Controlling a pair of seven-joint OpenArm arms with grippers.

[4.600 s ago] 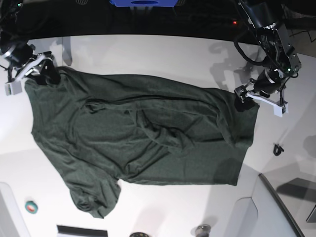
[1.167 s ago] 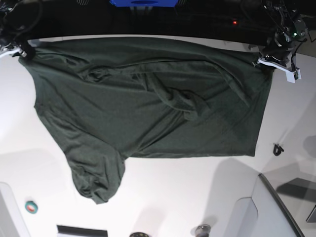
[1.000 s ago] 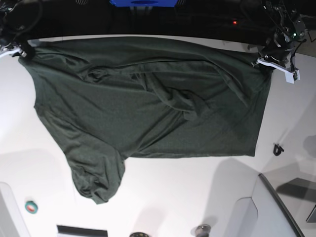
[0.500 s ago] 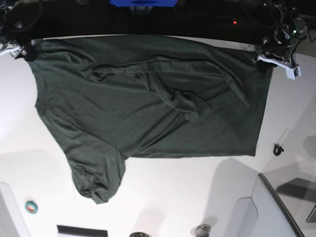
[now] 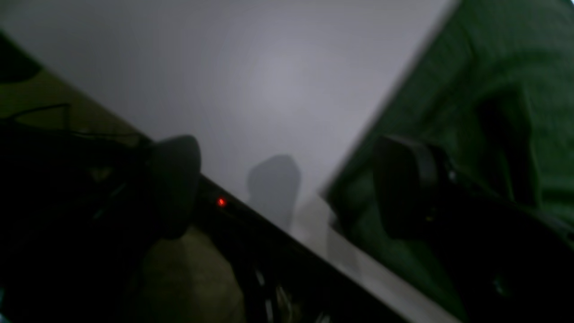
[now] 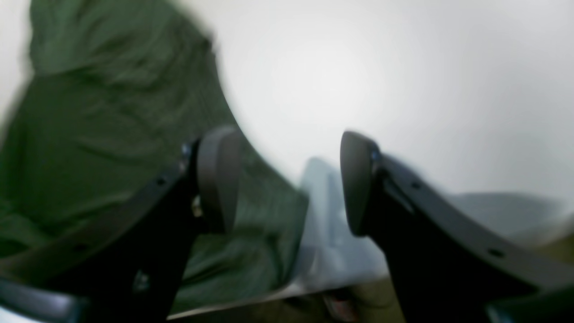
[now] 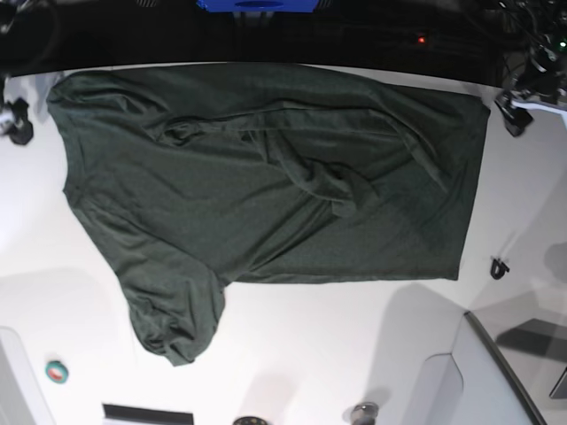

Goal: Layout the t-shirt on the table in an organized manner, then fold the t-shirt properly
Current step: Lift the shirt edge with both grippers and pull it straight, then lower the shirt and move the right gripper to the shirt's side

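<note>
The dark green t-shirt (image 7: 266,177) lies spread over the white table (image 7: 354,354), its top edge along the far side. One sleeve is bunched at the lower left (image 7: 173,328), and folds ripple across the middle. My left gripper (image 7: 518,106) hangs just off the shirt's right top corner. In the left wrist view the left gripper (image 5: 289,186) is open and empty, with the t-shirt (image 5: 493,89) beside one pad. My right gripper (image 7: 13,119) sits off the left top corner. The right gripper (image 6: 287,179) is open and empty, with the t-shirt (image 6: 112,134) behind its left finger.
A small dark clip (image 7: 499,267) lies right of the shirt. A teal round piece (image 7: 56,372) sits near the lower left. A grey panel (image 7: 505,372) fills the lower right corner. Beyond the table's far edge is a dark strip with a blue object (image 7: 257,5).
Both grippers have opened, let go of the shirt's top corners and drawn outward, away from the cloth. The shirt has settled flat along the far edge.
</note>
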